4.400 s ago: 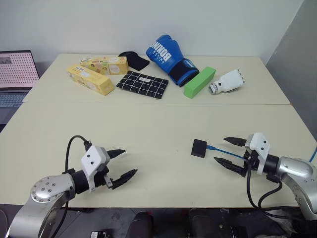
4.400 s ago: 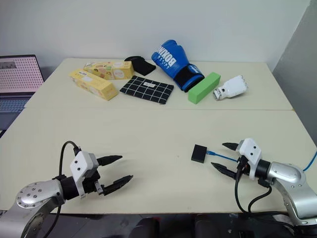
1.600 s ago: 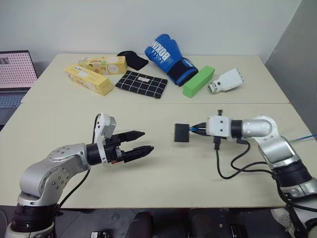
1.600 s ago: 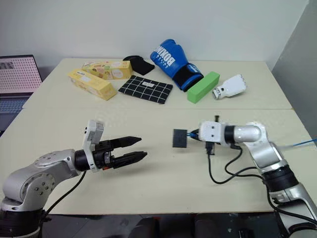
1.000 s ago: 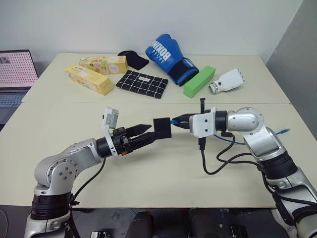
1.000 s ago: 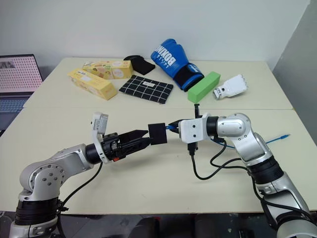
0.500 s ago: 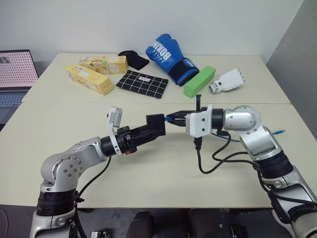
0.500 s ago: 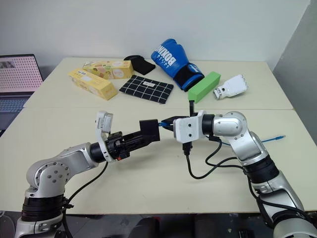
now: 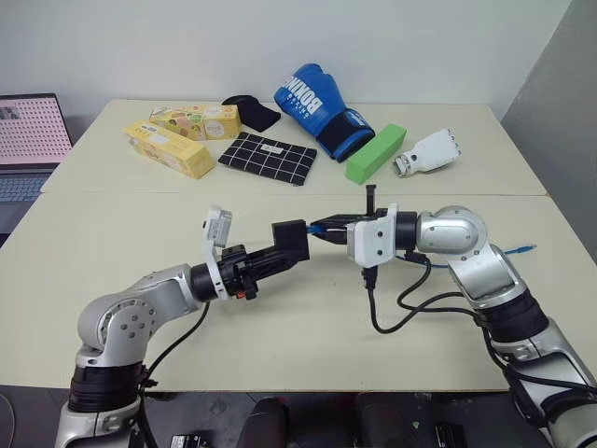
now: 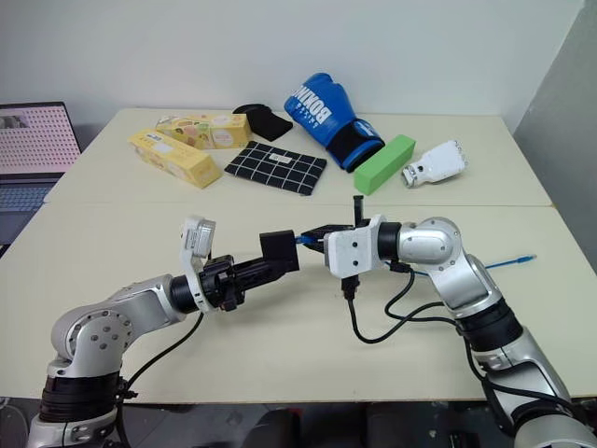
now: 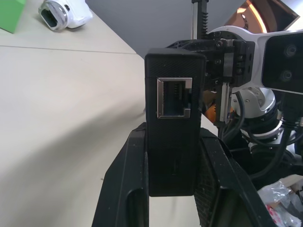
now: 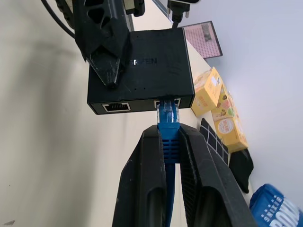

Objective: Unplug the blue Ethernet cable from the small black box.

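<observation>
Table [image 9: 112,233] clutter lies behind the held small black box [image 9: 290,242].

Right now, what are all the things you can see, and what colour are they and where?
small black box: 1, black, held above the near table
blue Ethernet cable: 1, blue, plugged into the box
boxing glove: 1, blue, far table
grid cloth: 1, black, far table
black pouch: 1, far table
yellow cartons: 2, far left
green block: 1, far right
laptop: 1, left edge
left gripper: shut on box
right gripper: shut on cable
</observation>
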### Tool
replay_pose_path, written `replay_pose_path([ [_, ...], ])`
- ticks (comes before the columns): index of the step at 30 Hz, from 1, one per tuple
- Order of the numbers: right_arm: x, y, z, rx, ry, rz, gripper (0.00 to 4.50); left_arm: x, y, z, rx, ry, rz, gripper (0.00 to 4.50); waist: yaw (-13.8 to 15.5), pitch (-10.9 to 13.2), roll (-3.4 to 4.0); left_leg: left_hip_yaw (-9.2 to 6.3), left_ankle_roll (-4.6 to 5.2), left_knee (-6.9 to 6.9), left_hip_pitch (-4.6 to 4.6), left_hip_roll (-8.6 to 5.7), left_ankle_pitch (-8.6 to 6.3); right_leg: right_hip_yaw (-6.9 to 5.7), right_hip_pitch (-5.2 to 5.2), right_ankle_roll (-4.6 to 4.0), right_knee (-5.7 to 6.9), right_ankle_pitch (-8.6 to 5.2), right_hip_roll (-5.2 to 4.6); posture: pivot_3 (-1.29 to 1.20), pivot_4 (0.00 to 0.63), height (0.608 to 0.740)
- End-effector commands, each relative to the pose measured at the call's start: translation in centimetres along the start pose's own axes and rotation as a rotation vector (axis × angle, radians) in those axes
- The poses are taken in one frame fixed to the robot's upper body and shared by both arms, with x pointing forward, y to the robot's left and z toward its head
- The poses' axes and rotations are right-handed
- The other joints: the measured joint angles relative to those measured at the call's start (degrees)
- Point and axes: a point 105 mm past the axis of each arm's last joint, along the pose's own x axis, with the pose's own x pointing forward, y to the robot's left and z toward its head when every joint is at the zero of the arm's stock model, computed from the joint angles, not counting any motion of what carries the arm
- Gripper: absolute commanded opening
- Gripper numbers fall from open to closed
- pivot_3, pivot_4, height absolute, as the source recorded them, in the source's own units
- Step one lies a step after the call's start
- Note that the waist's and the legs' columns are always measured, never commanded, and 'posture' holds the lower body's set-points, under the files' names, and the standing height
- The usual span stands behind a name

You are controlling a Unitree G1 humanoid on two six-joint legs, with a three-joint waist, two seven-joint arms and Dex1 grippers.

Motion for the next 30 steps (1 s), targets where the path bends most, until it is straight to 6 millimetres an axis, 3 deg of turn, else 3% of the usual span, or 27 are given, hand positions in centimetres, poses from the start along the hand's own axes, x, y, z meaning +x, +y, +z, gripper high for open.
replay_pose_path([
  [1, -0.7, -0.5, 2.2, -0.080, -0.078, 0.008, 1.32, -0.5, 0.6, 0.4, 0.031, -0.001, 0.034, 0.81, 0.00, 0.00, 0.00, 0.00, 0.00, 0.00, 0.00, 0.00, 0.00, 0.00, 0.00, 0.00, 0.00, 0.00, 0.00, 0.00, 0.150, 0.740],
  [3, -1.3, -0.2, 2.0, -0.055, -0.066, 0.034, 1.72, -0.5, 0.8, 0.6, 0.050, -0.007, 0.038, 0.81, 0.00, 0.00, 0.00, 0.00, 0.01, 0.00, 0.00, -0.01, 0.00, 0.00, 0.00, 0.00, 0.00, 0.00, 0.00, 0.00, 0.150, 0.740],
  [7, -3.0, 0.7, 1.5, 0.311, -0.072, 0.061, 2.26, -0.1, 0.7, 0.7, 0.157, 0.025, -0.020, 0.80, 0.22, 0.00, 0.00, -0.08, 0.13, 0.00, -0.02, 0.00, -0.07, -0.01, 0.04, 0.00, -0.05, 0.00, 0.00, 0.00, 0.150, 0.740],
  [10, -3.6, 1.1, 2.1, 0.654, -0.146, 0.068, 2.28, -0.3, 0.3, 0.6, 0.234, 0.037, -0.090, 0.80, 0.21, 0.01, 0.01, -0.12, 0.13, 0.00, -0.06, 0.02, -0.07, 0.00, 0.03, 0.00, -0.07, 0.00, -0.02, 0.00, 0.150, 0.740],
  [15, -3.7, 1.1, 2.1, 0.997, -0.213, 0.019, 2.28, -0.8, 0.0, -0.7, 0.314, 0.153, -0.191, 0.80, -0.11, 0.02, 0.04, -0.07, 0.17, -0.05, -0.02, -0.02, -0.10, 0.00, 0.02, -0.01, -0.08, 0.00, 0.02, 0.00, 0.150, 0.740],
  [20, -3.3, 1.6, 2.2, 1.136, -0.241, 0.026, 2.28, -1.0, -0.5, -1.2, 0.346, 0.186, -0.265, 0.80, -0.03, 0.03, 0.05, -0.08, 0.19, -0.07, -0.06, -0.03, -0.11, -0.03, -0.02, -0.05, -0.09, -0.02, 0.05, 0.00, 0.150, 0.740],
  [30, -1.8, 2.7, 3.1, 1.195, -0.282, 0.121, 2.28, -1.3, -0.8, -1.2, 0.351, 0.190, -0.294, 0.80, -0.07, 0.03, 0.05, -0.05, 0.21, -0.07, -0.08, -0.06, -0.12, -0.06, -0.03, -0.03, -0.10, -0.03, 0.10, 0.00, 0.150, 0.740],
])
